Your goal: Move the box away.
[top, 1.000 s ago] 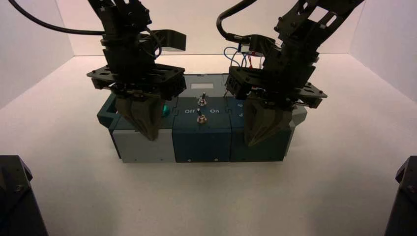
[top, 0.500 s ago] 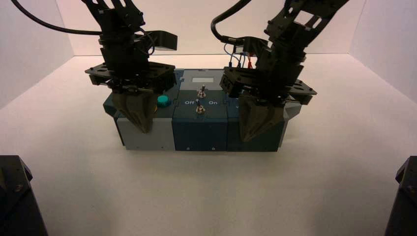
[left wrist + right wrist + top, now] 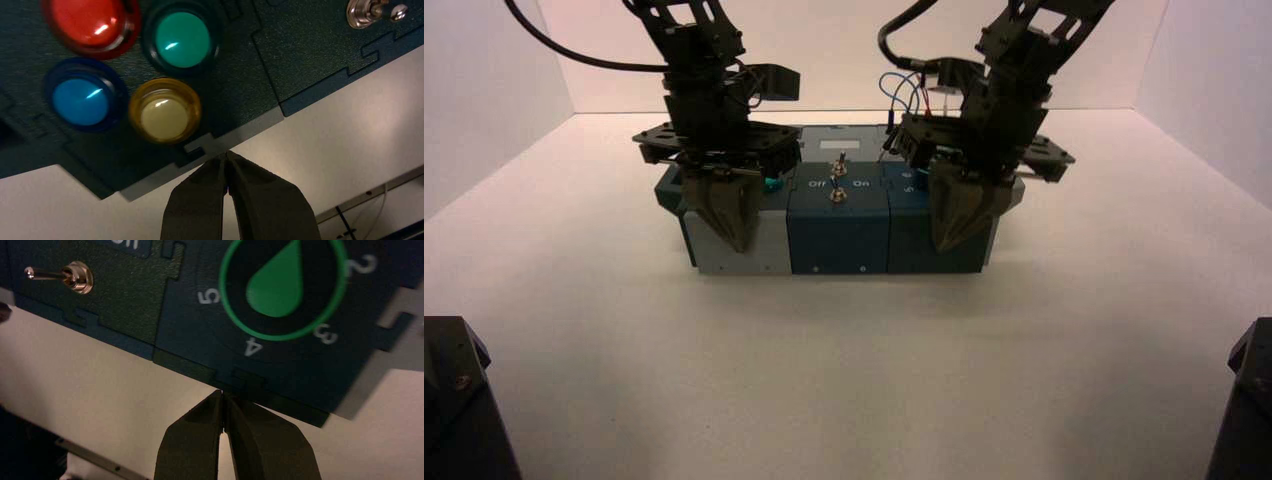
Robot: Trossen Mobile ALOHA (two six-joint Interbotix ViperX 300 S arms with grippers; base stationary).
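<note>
The box point(image 3: 839, 235) is a wide dark-teal and grey panel box standing across the table's far middle. My left gripper point(image 3: 736, 245) is shut and empty, its tips at the box's near front edge over the grey left section. In the left wrist view point(image 3: 226, 156) its tips touch the edge below the yellow button point(image 3: 165, 110). My right gripper point(image 3: 951, 243) is shut and empty at the front edge of the dark-teal right section. In the right wrist view point(image 3: 222, 392) its tips meet the edge below the green dial point(image 3: 282, 285).
Two toggle switches point(image 3: 836, 180) with Off and On lettering sit on the middle section. Red, green and blue buttons point(image 3: 182, 39) lie beside the yellow one. Wires point(image 3: 909, 95) loop at the box's back right. White walls enclose the table. Black blocks point(image 3: 454, 400) stand at the near corners.
The box has slid away from me toward the back wall. Both shut grippers have moved back with it, staying at its front edge.
</note>
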